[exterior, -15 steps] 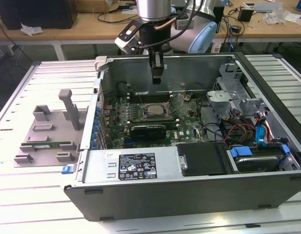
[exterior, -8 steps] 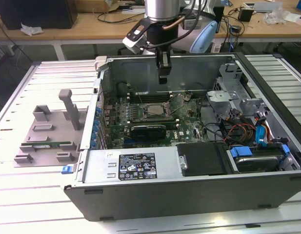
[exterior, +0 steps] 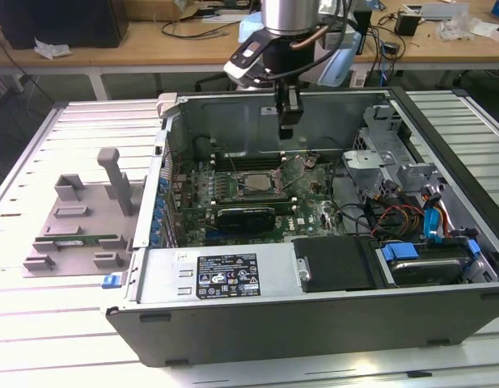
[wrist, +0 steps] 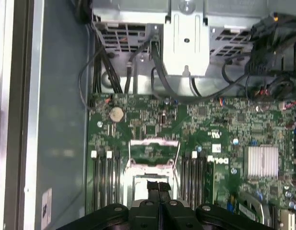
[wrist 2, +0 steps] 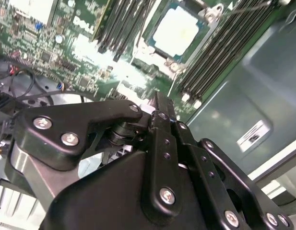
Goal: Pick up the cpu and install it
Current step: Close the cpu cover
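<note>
Obs.: the cpu (exterior: 253, 183), a small flat square chip with a silver-grey metal top plate, lies flat in the dark metal socket frame (exterior: 234, 187) on the green motherboard (exterior: 310, 206) inside the open grey computer case (exterior: 314, 319). It sits between two banks of long black memory slots (wrist 2: 120, 23).

Black two-finger gripper (exterior: 286, 129): hangs above the board near the case's rear wall, apart from the chip. Fingers are pressed together with nothing between them.

Exterior view: whole case lies on its side on a white slatted table (exterior: 39, 331). A grey plastic fixture tray (exterior: 47, 222) stands at the exterior view's left, with a long narrow green memory stick (exterior: 75, 240) lying in it. A black drive cover (exterior: 338, 263) sits near the case's front edge.

Second wrist view: the chip's top plate (wrist 2: 178, 29) appears pale and glossy under glare, with a thin dark blue-green rim. The gripper (wrist 2: 156, 98) linkage covers the lower part.

First wrist view: a round silver coin cell (wrist: 117, 113), a finned silver heat sink (wrist: 262, 160) and loops of black cable (wrist: 159, 79) against the perforated metal bay. The gripper (wrist: 157, 184) tips overlap the socket area, so the chip itself is hard to make out there.
</note>
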### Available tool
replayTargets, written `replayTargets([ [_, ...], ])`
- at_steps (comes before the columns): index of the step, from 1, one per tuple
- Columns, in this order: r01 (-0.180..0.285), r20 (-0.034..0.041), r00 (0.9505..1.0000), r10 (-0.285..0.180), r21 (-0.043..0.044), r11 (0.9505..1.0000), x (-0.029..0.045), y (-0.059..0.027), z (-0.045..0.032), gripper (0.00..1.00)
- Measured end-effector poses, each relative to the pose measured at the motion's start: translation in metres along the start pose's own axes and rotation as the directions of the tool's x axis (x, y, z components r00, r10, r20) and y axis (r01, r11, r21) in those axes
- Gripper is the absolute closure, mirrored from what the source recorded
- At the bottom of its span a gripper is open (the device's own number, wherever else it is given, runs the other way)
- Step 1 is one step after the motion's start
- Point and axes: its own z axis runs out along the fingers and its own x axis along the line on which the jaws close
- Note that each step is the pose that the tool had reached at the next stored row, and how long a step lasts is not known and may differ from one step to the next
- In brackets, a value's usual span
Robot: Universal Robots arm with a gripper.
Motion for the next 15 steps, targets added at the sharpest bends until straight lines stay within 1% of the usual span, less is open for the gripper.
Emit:
replayTargets([
  [2, 0.000, 0.0000, 1.0000, 0.000, 0.0013, 1.0000, -0.0002, 0.0082, 0.0006, 0.89],
  [4, 0.000, -0.0002, 1.0000, 0.000, 0.0032, 1.0000, -0.0006, 0.0196, 0.0017, 0.89],
  [6, 0.000, -0.0003, 1.0000, 0.000, 0.0045, 1.0000, -0.0008, 0.0284, 0.0031, 0.89],
  [8, 0.000, -0.0004, 1.0000, 0.000, 0.0051, 1.0000, -0.0010, 0.0331, 0.0044, 0.89],
  [9, 0.000, -0.0002, 1.0000, 0.000, 0.0059, 1.0000, -0.0013, 0.0364, 0.0067, 0.89],
  [10, -0.001, -0.0002, 1.0000, 0.001, 0.0069, 1.0000, -0.0016, 0.0384, 0.0107, 0.89],
  [15, -0.007, 0.0001, 1.0000, 0.007, 0.0106, 0.9999, -0.0029, 0.0408, 0.0215, 0.89],
])
